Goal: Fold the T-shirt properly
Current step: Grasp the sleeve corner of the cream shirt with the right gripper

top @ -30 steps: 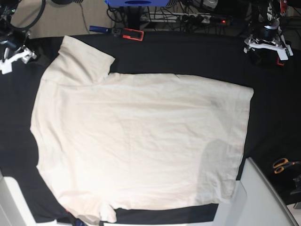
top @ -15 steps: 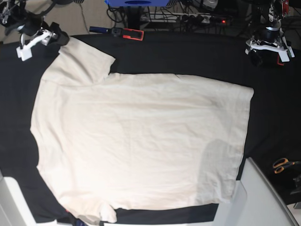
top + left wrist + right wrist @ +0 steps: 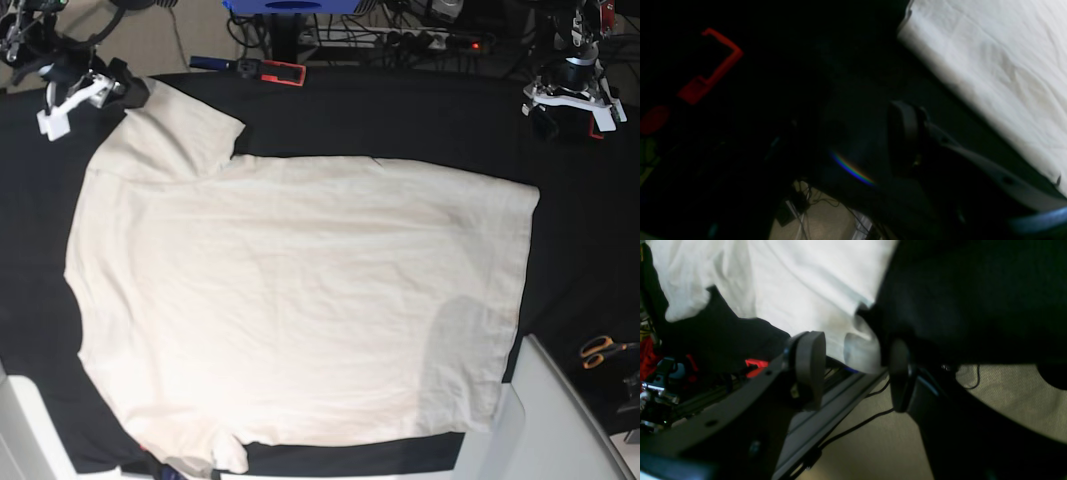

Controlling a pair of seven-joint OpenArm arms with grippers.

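right tool (image 3: 853, 373) spread apart at t-shirt (image 3: 290, 300) sleeve corner; left tool (image 3: 572, 100) state unclear.

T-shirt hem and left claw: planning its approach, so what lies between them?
Only bare black tablecloth separates the left claw from the T-shirt in the base view.

T-shirt (image 3: 290, 300) lower sleeve cut off by bottom edge

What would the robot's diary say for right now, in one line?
T-shirt: flat, unfolded | right gripper: open at sleeve corner | left gripper: off shirt, state unclear | scissors: table edge
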